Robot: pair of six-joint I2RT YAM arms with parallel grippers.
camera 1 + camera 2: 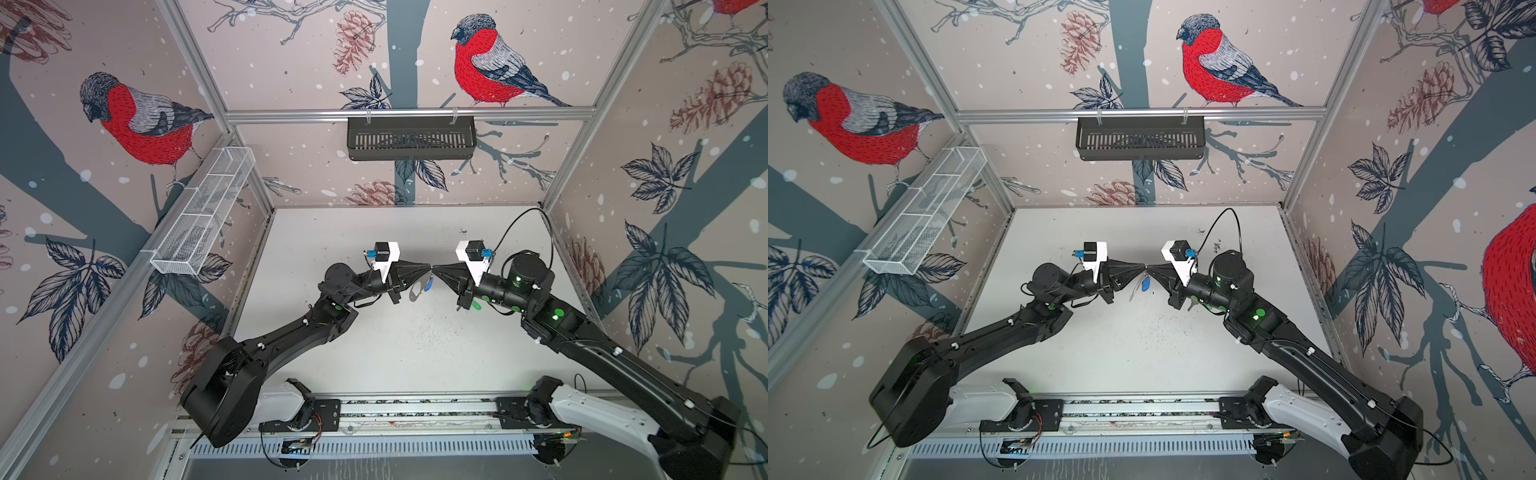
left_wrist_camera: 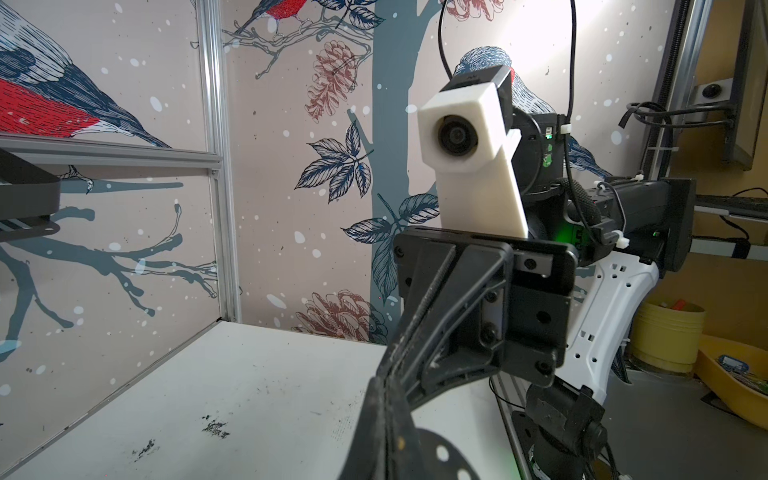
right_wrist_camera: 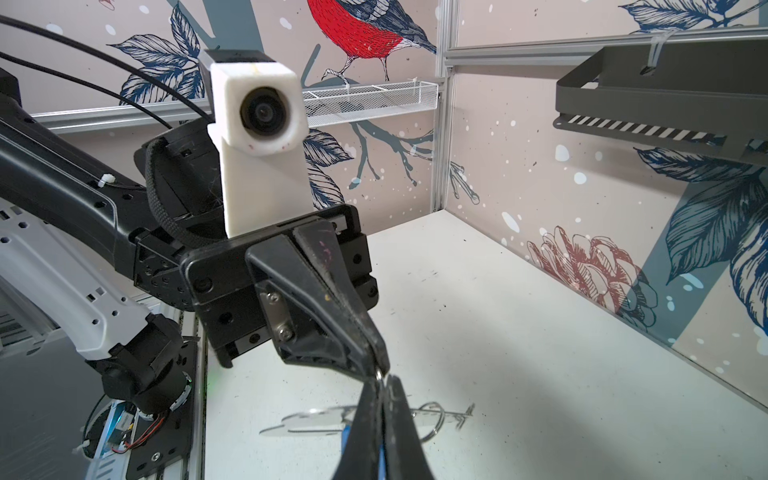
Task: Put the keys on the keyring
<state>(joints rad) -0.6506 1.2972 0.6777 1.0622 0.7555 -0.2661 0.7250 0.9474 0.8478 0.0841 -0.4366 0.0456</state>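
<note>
- In both top views the left gripper (image 1: pixel 427 270) is clamped on the flat dark grey D-shaped keyring (image 1: pixel 414 292), up off the white table (image 1: pixel 395 357); blue-tagged silver key (image 1: pixel 428 286) dangles beside it
- right gripper (image 1: pixel 436 271) is pressed shut, tip to tip with the left; green-tagged key (image 1: pixel 476 306) peeks out by its wrist

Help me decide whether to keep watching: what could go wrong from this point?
1. The left claw and right claw meet tip to tip above the table, both shut, at a small metal ring. A slip could drop the keyring and blue-tagged key hanging below.
2. The green-tagged key sits partly hidden under the right arm; that arm might knock it.
</note>
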